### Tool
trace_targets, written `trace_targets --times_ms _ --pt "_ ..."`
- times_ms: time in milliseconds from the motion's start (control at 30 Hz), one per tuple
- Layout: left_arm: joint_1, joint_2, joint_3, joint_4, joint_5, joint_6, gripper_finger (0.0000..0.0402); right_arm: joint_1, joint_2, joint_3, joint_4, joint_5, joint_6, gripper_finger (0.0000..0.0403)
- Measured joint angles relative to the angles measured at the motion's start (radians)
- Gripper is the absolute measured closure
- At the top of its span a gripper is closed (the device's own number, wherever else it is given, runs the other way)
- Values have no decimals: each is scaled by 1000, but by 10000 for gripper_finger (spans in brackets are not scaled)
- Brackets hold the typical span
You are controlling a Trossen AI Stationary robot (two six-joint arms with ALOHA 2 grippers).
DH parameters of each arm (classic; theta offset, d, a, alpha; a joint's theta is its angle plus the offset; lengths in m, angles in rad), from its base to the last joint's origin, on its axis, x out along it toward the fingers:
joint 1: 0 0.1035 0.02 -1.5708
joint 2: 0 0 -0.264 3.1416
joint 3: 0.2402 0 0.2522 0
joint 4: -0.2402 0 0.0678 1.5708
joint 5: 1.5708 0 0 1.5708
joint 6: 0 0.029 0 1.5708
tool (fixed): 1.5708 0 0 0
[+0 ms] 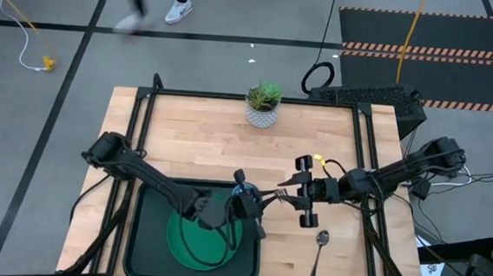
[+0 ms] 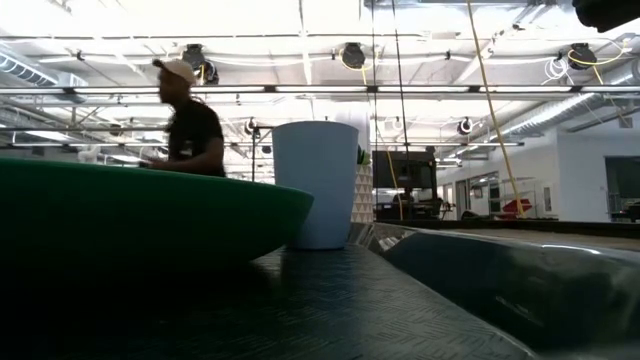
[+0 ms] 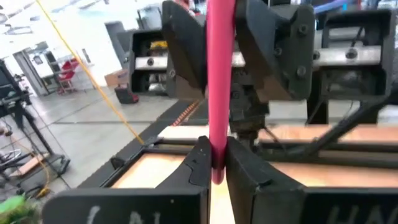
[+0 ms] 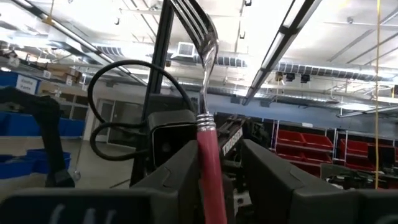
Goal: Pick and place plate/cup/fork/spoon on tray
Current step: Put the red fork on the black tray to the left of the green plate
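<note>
The fork [image 1: 276, 194], with a pink handle and metal tines [image 4: 194, 22], is held in the air between both grippers, just past the tray's far right corner. My left gripper [image 1: 255, 206] is shut on its handle, and my right gripper [image 1: 293, 193] is part open around it. The green plate [image 1: 198, 239] lies flat in the dark tray [image 1: 148, 236]. The light-blue cup [image 1: 243, 190] stands upright in the tray's far right corner and also shows in the low view [image 2: 315, 185]. The silver spoon [image 1: 319, 250] lies on the table to the right of the tray. My left gripper pinches the free end of the fork's pink handle [image 3: 215, 171] between its two fingers [image 3: 198, 163], which lie across the handle. The fork is lifted clear. My right gripper is part open around the pink handle [image 4: 210, 163] farther along, closer to the tines, coming from the table's right side across the handle. The tines stick out beyond the fingers [image 4: 180, 177].
A white patterned pot with a green plant [image 1: 264, 104] stands at the table's far edge. A person [image 2: 185, 115] stands in the room beyond the table, and legs show on the floor past the far edge [image 1: 156, 1]. Bare wood lies right of the tray around the spoon.
</note>
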Motion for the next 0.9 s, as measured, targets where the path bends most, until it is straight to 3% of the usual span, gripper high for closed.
trace_targets --times_ms 500,700,900 --pt "-87 -175 0 -656 67 -444 378 -3 -90 2 -246 9 28 220" --pt "-135 -173 0 -750 74 -567 378 -12 -64 9 -302 1 90 200" --pt "-163 -167 0 -757 103 -590 378 -14 -26 60 -361 -78 132 190"
